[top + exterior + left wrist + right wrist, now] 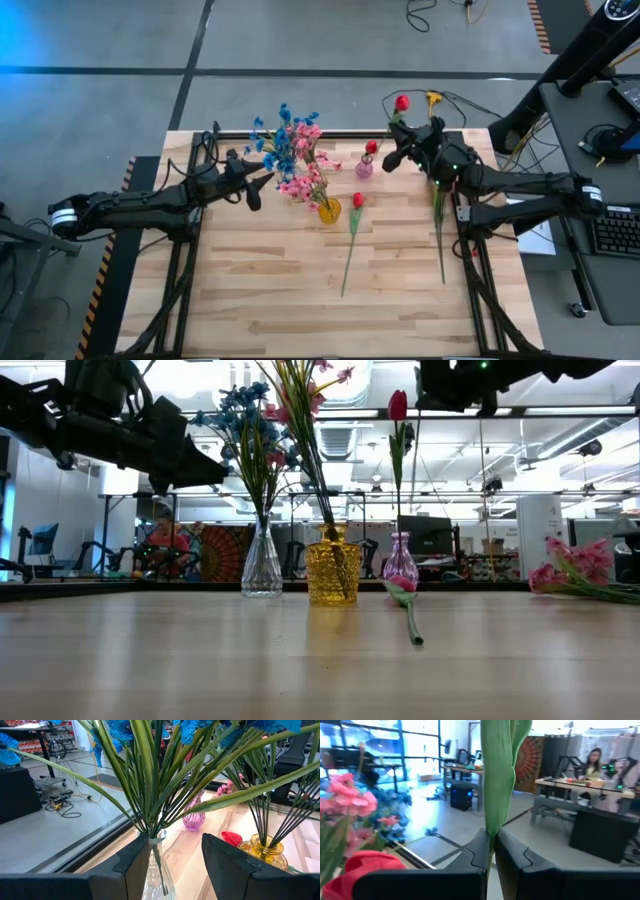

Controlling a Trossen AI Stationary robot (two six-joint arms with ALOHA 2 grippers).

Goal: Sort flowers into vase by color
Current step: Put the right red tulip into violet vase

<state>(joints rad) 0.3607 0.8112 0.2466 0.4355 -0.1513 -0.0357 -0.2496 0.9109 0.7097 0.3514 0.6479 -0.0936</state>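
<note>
The clear vase (261, 568) is holding blue flowers (240, 415), the left gripper (170, 857) standing open short of it. The yellow vase (333, 573) is carrying pink sprays (305, 160). Above the purple vase (400, 567), the right gripper (491, 851) is pinching a red tulip (401, 103) stem (the low view and the right wrist view are each showing a person).

You get even, bright light on the desk (300, 290) from above, with short soft shadows beside the stems. A blue glare washes the high view's upper left corner. In the low view the ceiling lights (345, 380) behind the flowers (262, 420) burn out, so the arms read as dark silhouettes, and the near desk surface shows a faint sheen. In the right wrist view the pink blossoms (347, 795) and the red bud (355, 870) close to the lens are blurred. The left wrist view stays sharp on the blue-flower stems (150, 785).
</note>
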